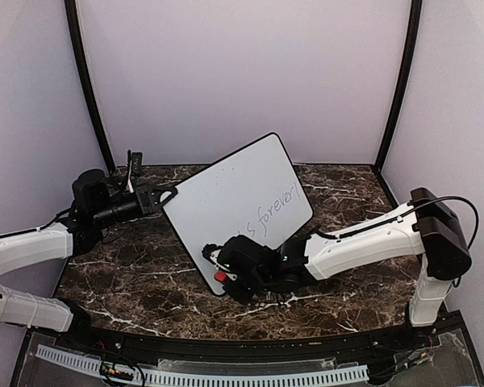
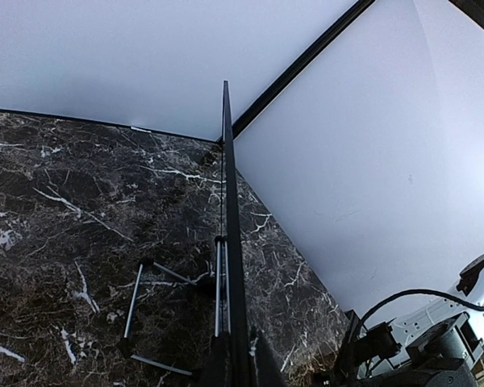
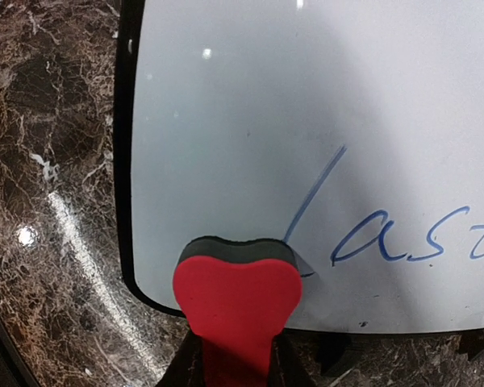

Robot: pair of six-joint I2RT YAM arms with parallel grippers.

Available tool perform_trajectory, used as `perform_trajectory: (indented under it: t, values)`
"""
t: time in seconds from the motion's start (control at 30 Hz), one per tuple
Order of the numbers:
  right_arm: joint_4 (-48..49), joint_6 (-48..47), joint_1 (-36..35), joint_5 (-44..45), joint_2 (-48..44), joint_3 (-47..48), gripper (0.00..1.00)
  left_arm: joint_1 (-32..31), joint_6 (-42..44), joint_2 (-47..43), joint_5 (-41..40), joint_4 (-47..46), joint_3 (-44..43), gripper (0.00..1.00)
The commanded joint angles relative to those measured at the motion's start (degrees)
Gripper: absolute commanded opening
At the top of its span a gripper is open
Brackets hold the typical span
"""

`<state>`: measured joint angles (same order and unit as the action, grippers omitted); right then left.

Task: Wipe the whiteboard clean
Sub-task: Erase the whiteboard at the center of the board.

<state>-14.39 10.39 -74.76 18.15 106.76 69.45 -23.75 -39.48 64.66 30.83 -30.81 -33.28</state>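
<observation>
The whiteboard (image 1: 242,197) stands tilted on the marble table, with handwriting (image 1: 276,211) running across its lower half. My left gripper (image 1: 163,196) is shut on its left corner. In the left wrist view the board shows edge-on as a thin black frame (image 2: 228,218) running up from between my gripper's jaws (image 2: 238,367). My right gripper (image 1: 223,270) is shut on a red eraser (image 1: 220,276) at the board's lowest corner. In the right wrist view the eraser (image 3: 235,298), with its dark felt side, presses on the whiteboard (image 3: 306,105) beside the blue word "last" (image 3: 403,242).
A wire stand (image 2: 137,298) lies on the table behind the board. Black corner posts (image 1: 85,81) and pale walls close in the back and sides. The table's near edge (image 1: 226,334) runs just below the right gripper.
</observation>
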Motion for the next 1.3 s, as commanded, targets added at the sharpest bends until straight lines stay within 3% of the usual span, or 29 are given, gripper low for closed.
perform_trajectory:
  t: [0.0,0.3,0.97,1.27]
  values:
    - [0.4,-1.1,0.1,2.8,-0.1,5.7,0.17,-0.8,-2.4,-3.0,2.1,-7.0,-1.0,0.00]
    - [-1.5,-4.5,0.0,2.4,3.3,12.7,0.18,-0.8,-2.1,-3.4,1.2,-6.1,-1.1,0.00]
    - [-3.7,-1.1,-2.1,-0.6,-1.3,-1.7,0.18,-0.8,-2.1,-3.2,0.6,-5.3,-1.3,0.00]
    - [-1.9,-1.8,1.0,2.3,-1.2,2.5,0.18,-0.8,-2.2,-3.0,0.8,-5.5,-1.3,0.00]
